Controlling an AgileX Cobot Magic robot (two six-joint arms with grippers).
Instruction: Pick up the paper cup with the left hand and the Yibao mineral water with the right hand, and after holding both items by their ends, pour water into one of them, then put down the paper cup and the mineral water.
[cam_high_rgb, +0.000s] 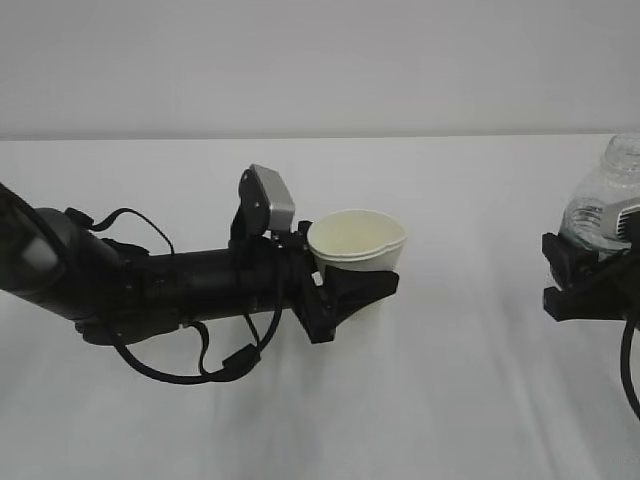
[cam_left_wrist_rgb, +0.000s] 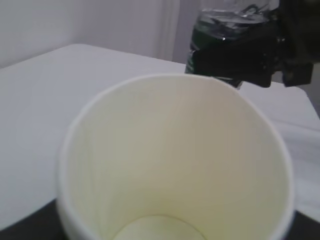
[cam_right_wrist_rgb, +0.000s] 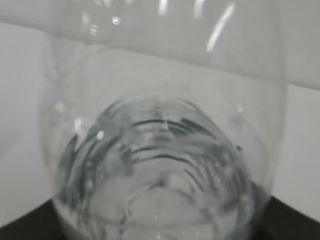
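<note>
White paper cup (cam_high_rgb: 357, 243) sits upright between the jaws of your left hand (cam_high_rgb: 345, 285), which grips it partly open, over the table (cam_high_rgb: 440, 380). Your right hand (cam_high_rgb: 585, 280), at the far right, clamps the Yibao mineral water (cam_high_rgb: 612, 190) the same way, well apart from the cup.

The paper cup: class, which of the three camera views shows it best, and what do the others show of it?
The exterior view: the whole paper cup shows there, clamped in the left gripper above the table. The left wrist view looks straight into its cream inside, cropping the base. The right wrist view shows only the bottle.
</note>
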